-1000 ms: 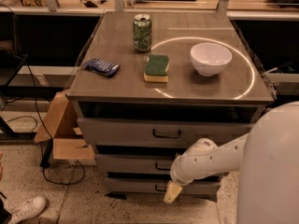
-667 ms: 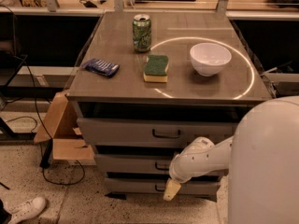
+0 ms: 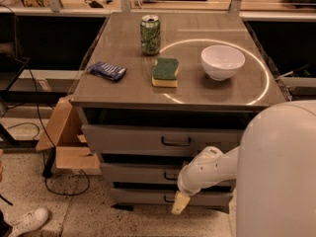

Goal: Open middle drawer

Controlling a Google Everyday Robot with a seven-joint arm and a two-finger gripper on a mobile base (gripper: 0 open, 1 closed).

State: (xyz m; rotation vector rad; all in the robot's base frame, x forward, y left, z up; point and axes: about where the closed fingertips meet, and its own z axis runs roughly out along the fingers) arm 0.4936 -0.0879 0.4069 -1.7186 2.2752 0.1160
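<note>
One large white robot body [image 3: 276, 172] fills the lower right corner, and from it a white arm [image 3: 207, 169] reaches left and down across the front of the grey cabinet. At the arm's end the gripper [image 3: 180, 203] points down towards the floor, its tan tip in front of the lowest drawer [image 3: 143, 196]; whether it is spread or pressed together cannot be told from this angle. The middle drawer [image 3: 133, 173] lies just above and behind that tip, second of three stacked grey fronts. Its small dark handle [image 3: 171, 175] shows at the left edge of the arm, up and slightly left of the gripper, and the gripper does not hold it. Above it is the taller top drawer [image 3: 128, 138]. On the floor to the left are a white shoe [image 3: 27, 221] and, against the cabinet's side, an open cardboard box [image 3: 64, 142]. On the cabinet top [image 3: 123, 90] a green and yellow sponge [image 3: 165, 72] lies near the middle, a blue packet [image 3: 106, 70] to its left and a white bowl [image 3: 222, 61] to its right. A green can [image 3: 150, 34] stands upright farther back.
</note>
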